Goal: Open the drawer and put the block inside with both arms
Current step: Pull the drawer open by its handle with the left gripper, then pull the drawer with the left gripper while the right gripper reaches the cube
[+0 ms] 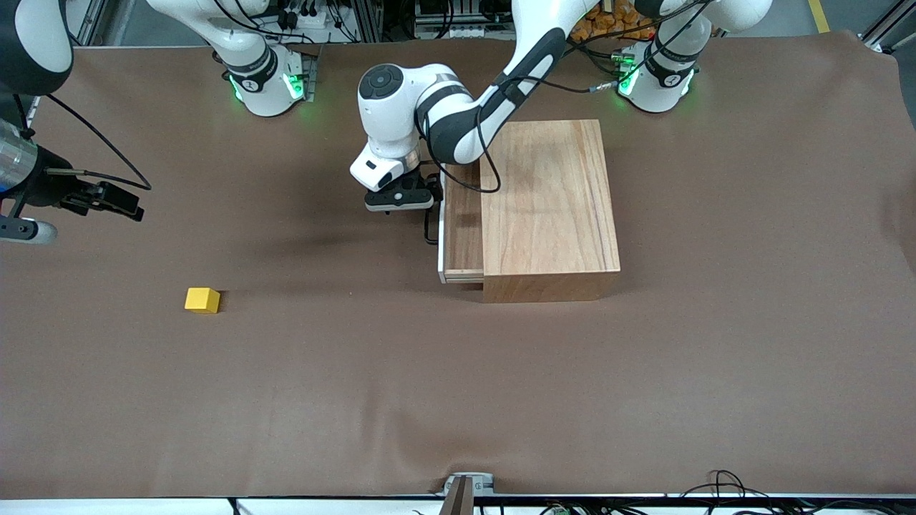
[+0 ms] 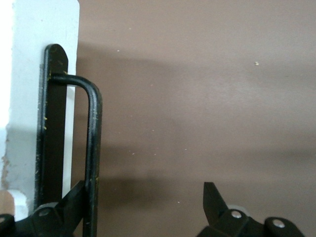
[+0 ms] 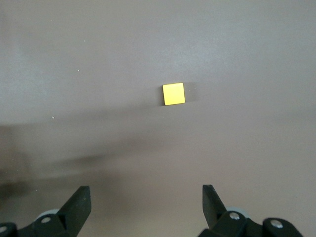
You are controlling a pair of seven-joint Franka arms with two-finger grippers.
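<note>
Front view: the drawer [image 1: 462, 227] sits at frame centre, pulled partway out of the wooden box [image 1: 549, 207], and the left gripper [image 1: 401, 198] is at its white front by the black handle [image 1: 430, 230], jaws spread. In the left wrist view the handle [image 2: 92, 148] stands just beside one finger [image 2: 74, 202], with the fingers apart and nothing clamped. The block [image 1: 202, 300] lies on the brown table [image 1: 458, 400] at lower left, well apart from the drawer; the right gripper [image 1: 107, 199] hangs at the left edge, jaws wide and empty, and its wrist view shows the block [image 3: 174, 94] below it.

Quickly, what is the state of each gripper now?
Left gripper: open, one finger hooked inside the drawer handle.
Right gripper: open, holding nothing, above the table.
</note>
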